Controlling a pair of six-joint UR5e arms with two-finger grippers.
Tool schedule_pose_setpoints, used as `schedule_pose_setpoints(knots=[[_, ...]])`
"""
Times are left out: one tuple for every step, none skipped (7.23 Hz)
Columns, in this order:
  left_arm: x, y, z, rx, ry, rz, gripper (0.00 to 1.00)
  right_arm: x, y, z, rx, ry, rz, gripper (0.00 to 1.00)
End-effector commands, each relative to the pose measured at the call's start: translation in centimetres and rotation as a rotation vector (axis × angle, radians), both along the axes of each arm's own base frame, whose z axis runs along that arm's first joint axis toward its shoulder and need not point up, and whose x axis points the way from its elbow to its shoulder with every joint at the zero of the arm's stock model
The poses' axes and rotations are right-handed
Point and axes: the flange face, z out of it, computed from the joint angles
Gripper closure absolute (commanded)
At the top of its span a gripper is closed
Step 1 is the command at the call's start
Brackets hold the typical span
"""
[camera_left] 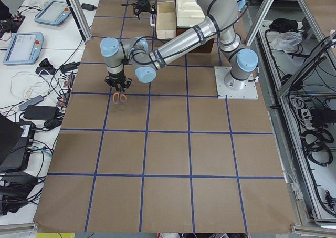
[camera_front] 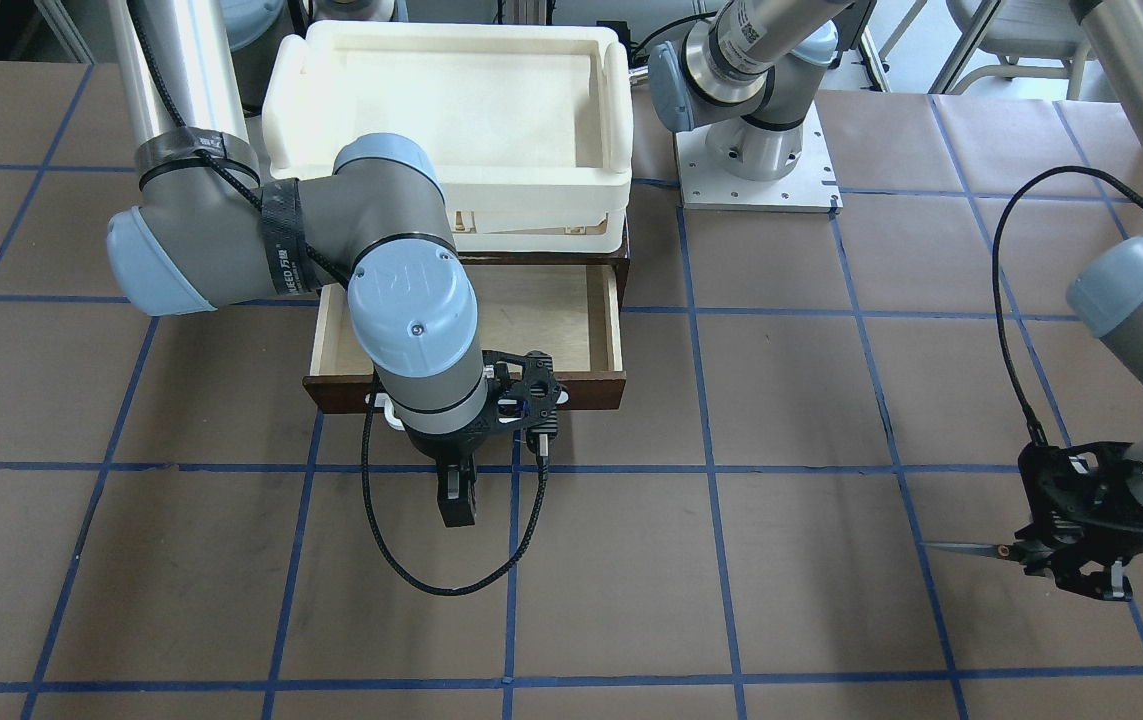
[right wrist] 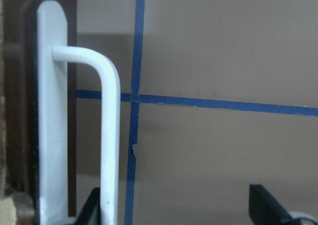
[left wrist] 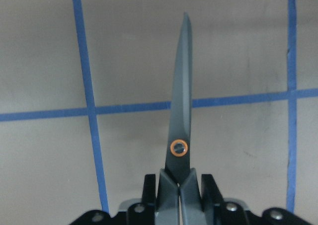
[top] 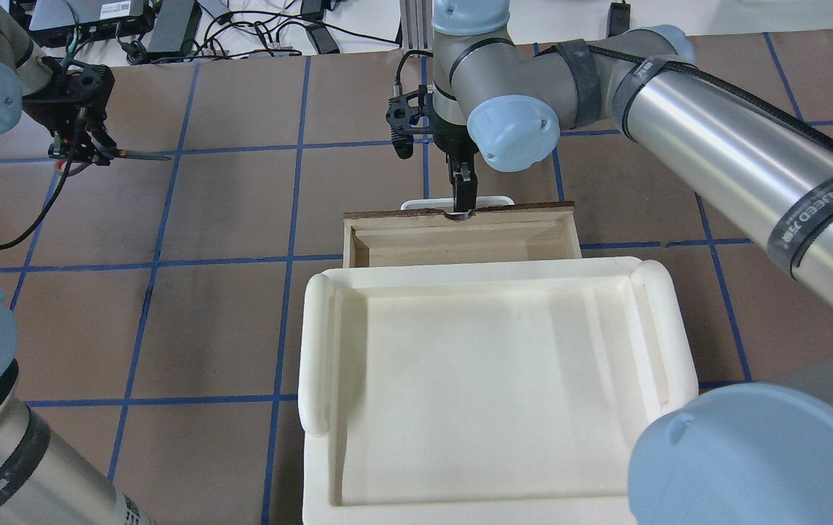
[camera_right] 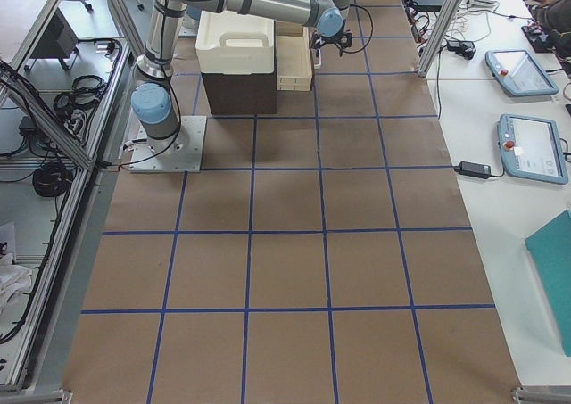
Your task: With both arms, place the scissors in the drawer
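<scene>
My left gripper (camera_front: 1051,548) is shut on the scissors (camera_front: 966,548) far out at the table's side and holds them by the handles. The dark blades (left wrist: 181,111) are closed and point away from the gripper over the brown table. The scissors also show in the overhead view (top: 141,154). The wooden drawer (camera_front: 571,310) is pulled open and its pale inside is bare. My right gripper (camera_front: 456,497) is open at the drawer's dark front. The white bar handle (right wrist: 109,135) stands between its fingers, close to one finger (right wrist: 92,210).
A large white plastic tray (top: 318,343) sits on top of the dark cabinet above the drawer. The left arm's base plate (camera_front: 756,160) stands beside the cabinet. Black cables hang from both wrists. Blue tape lines grid the brown table.
</scene>
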Motion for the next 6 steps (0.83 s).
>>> schedule_pose_setpoints(knots=[[-7.7,2.0,5.3,0.027,0.010,0.002,1.00,-0.2,-0.6,0.4,-0.028,-0.006,-0.005,0.00],[-10.2,3.6,7.4,0.053,0.017,0.019,1.00,-0.4,-0.9,0.6,-0.037,-0.009,-0.011,0.00],[-13.2,5.3,9.7,0.073,0.020,0.027,1.00,-0.5,-1.1,0.3,-0.036,-0.008,-0.011,0.00],[-15.9,7.1,11.9,0.078,0.019,0.036,1.00,-0.5,-1.2,0.3,-0.036,-0.008,-0.011,0.00],[-19.1,8.9,13.5,0.085,0.016,0.035,1.00,-0.4,-1.5,0.1,-0.049,-0.012,-0.011,0.00],[-22.4,10.5,14.2,0.081,-0.007,0.045,1.00,-0.3,-1.7,0.3,-0.055,-0.014,-0.011,0.00]])
